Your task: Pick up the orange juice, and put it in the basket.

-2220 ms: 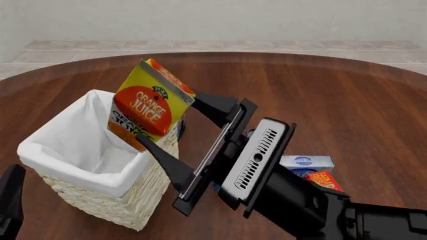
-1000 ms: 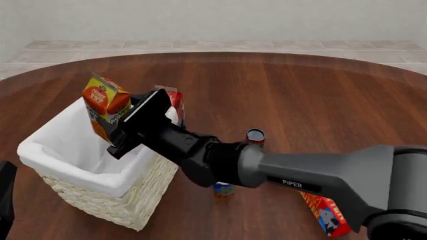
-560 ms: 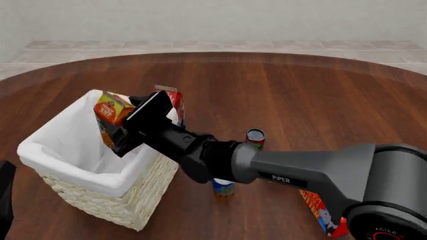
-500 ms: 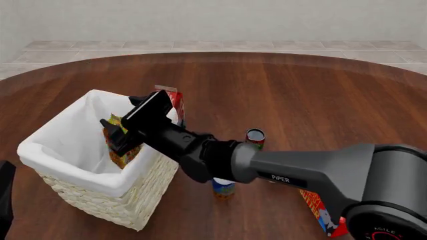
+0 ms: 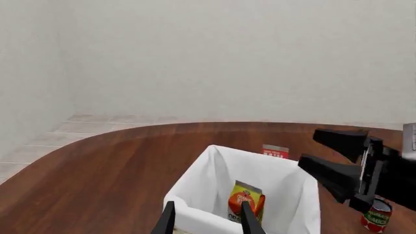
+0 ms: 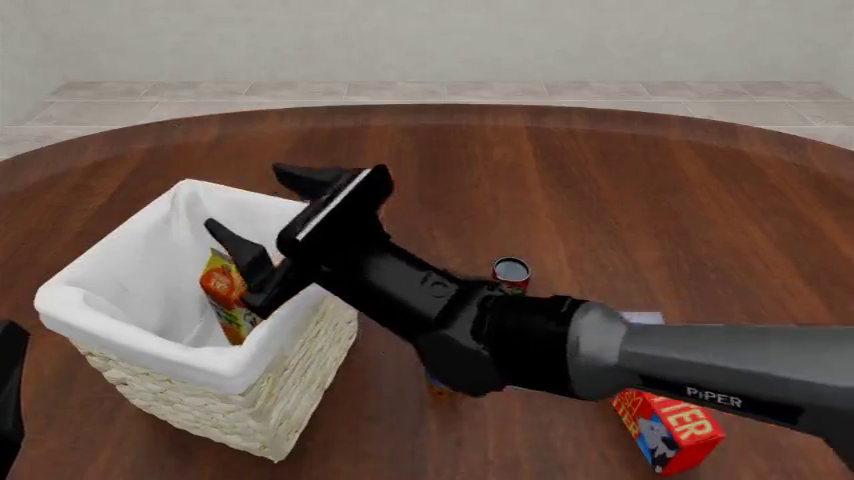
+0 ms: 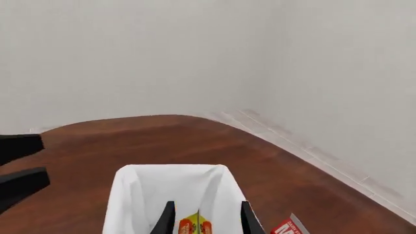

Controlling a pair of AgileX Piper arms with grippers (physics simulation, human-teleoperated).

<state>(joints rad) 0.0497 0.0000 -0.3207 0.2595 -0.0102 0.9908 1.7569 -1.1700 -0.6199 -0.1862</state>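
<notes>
Whereas the orange juice was held above the rim 0.6 s ago and was already dropping between the fingers 0.5 s ago, it is now seen lying tilted inside the basket, against the white lining, clear of both fingers. The right gripper has been raised a little above the basket's near corner, with its fingers spread wide and nothing between them. From this the task is judged essentially done; only withdrawal of the arm appears to remain. The left gripper is seen in its own wrist view as two finger tips set apart and empty, well away from the work. Legible writing is limited: "PiPER" is read on the right arm's grey link, and partial white lettering on the red-orange box cannot be made out. The carton's label is too small to be read now. A red-labelled can stands on the table.
</notes>
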